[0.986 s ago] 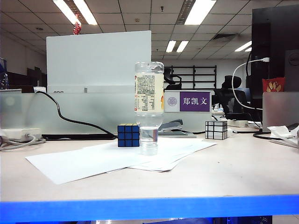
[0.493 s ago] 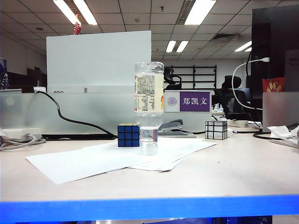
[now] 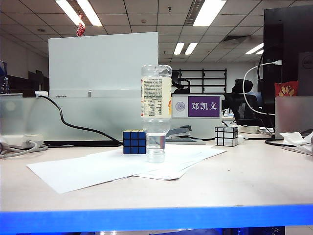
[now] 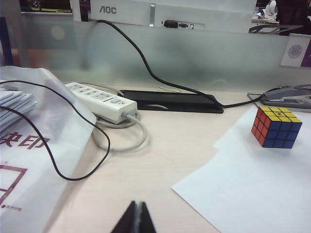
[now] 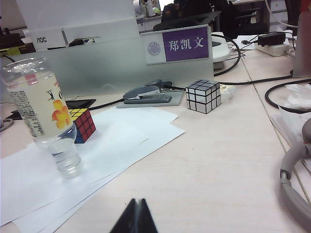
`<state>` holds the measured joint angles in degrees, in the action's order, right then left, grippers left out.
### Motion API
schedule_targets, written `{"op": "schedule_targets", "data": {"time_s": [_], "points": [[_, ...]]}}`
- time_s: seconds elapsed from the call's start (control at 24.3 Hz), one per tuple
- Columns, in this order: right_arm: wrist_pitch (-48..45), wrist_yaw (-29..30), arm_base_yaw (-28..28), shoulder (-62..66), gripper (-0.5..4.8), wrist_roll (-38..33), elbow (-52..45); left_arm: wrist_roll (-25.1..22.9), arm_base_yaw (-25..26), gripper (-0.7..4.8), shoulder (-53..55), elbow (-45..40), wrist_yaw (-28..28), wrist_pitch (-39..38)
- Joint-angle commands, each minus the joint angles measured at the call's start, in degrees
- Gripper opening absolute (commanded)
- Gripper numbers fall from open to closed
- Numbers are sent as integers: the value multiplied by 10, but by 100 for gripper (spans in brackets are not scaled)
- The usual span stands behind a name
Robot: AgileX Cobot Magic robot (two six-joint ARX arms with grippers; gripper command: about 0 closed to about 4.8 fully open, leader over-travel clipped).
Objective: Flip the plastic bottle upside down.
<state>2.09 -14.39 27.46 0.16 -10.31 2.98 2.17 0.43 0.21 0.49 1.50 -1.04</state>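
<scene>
Currently, the plastic bottle (image 3: 156,111) is stood cap-down on white paper sheets (image 3: 98,169), just beside a Rubik's cube (image 3: 134,142). The left gripper (image 4: 137,218) and right gripper (image 5: 137,217) are seen with jaws closed, empty, low over the worktop (image 3: 244,181), well short of the bottle.

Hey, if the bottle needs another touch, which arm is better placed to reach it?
Probably the right. Its shut right gripper sees the plastic bottle standing cap-down on the papers; the shut left gripper sees no bottle.
</scene>
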Motion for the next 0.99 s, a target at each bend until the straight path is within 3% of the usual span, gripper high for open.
{"op": "schedule_targets", "data": {"time_s": [0.04,0.21,0.49,0.74,0.99], "points": [[-6,-2,-11,-1,-9,-2,1,-2,0,-5,-1,0,0,11],[-6,47,-69,-1,-9,-17,1,-2,0,-5,-1,0,0,11],[-1,184,-217,-1,-9,-17,-9,-2,0,-5,-1,0,0,11],[9,179,-294,-1,-9,3,-9,-2,0,-5,-1,0,0,11],[8,129,-301,-1,-9,46,-11,-2,0,-5,-1,0,0,11]]}}
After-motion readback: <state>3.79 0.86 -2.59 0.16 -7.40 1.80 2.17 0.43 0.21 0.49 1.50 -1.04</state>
